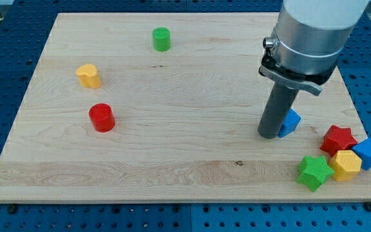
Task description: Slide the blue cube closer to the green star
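The blue cube sits at the right of the wooden board, partly hidden behind my rod. My tip rests on the board right against the cube's left side. The green star lies near the board's bottom right corner, below and a little right of the cube, with a gap between them.
A red star, a yellow block and another blue block cluster right of the green star. A green cylinder stands at the top, a yellow block and a red cylinder at the left.
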Controlling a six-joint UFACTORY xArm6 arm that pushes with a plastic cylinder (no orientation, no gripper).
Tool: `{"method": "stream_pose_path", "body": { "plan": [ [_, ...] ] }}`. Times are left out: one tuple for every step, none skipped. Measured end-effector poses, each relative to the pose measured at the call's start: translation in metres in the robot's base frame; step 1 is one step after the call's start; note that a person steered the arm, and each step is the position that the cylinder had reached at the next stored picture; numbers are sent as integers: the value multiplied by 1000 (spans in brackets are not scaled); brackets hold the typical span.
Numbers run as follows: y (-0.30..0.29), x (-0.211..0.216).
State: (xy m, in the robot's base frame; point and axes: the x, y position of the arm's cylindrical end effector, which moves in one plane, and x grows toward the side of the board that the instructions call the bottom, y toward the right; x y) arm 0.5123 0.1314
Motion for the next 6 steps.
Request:
{"method": "stream_pose_path", "body": {
  "plan": [
    [-8,-8],
    [-10,-30],
    [-10,-52],
    [-6,-76],
    [5,-74],
    [31,-50]
  ]
}}
